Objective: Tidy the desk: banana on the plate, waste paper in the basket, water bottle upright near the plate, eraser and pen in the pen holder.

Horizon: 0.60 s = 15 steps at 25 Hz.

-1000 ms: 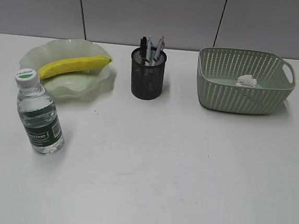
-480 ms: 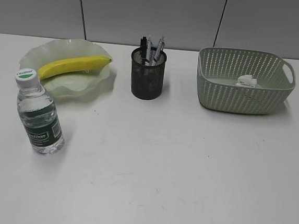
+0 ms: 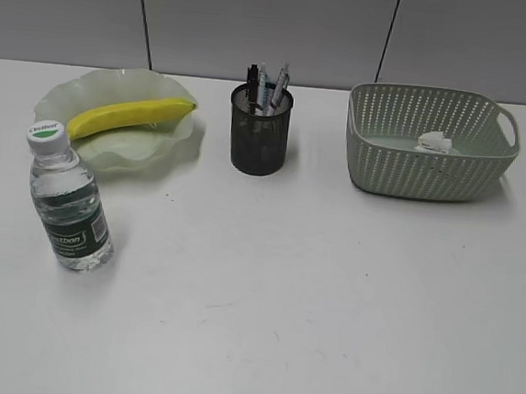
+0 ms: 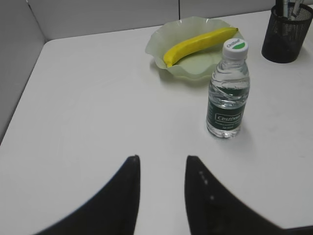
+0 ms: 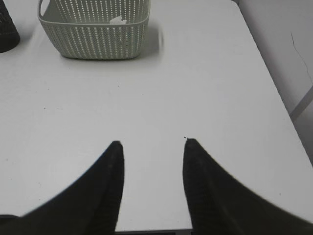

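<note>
Banana [image 3: 130, 114] lies on the plate [image 3: 167, 85], bottle [image 3: 67, 198] upright just beside it, paper [image 3: 434, 141] in the basket [image 3: 487, 166], pens in the holder [image 3: 259, 132] (eraser unseen) — seemingly done. Both grippers — left [image 4: 161, 164], right [image 5: 151, 147] — hover part-open over the table [image 3: 329, 286], holding nothing.

The left black two-fingered gripper [image 4: 161, 161] hangs with its jaws parted and nothing between them. The right black gripper [image 5: 151, 144] sits likewise, jaws apart and empty. Neither arm shows in the exterior view.
</note>
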{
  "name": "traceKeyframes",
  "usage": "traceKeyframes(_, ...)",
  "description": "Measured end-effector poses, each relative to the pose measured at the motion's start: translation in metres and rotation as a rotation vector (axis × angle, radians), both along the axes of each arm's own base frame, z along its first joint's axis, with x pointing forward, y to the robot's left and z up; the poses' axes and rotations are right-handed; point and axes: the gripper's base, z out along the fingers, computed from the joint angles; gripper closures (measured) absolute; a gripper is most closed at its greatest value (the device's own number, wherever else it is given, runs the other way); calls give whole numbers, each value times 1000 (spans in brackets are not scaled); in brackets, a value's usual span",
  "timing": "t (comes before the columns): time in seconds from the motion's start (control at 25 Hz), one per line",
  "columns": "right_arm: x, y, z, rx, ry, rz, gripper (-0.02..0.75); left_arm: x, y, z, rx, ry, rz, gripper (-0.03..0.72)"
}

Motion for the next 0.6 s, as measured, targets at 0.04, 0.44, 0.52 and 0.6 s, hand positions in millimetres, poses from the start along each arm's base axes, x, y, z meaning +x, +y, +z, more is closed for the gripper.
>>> traceKeyframes(0.04,0,0,0,0,0,0,407,0,0,0,0,0,0,452)
traceKeyframes(0.44,0,0,0,0,0,0,407,0,0,0,0,0,0,452)
traceKeyframes(0.52,0,0,0,0,0,0,407,0,0,0,0,0,0,452)
traceKeyframes(0.6,0,0,0,0,0,0,407,0,0,0,0,0,0,452)
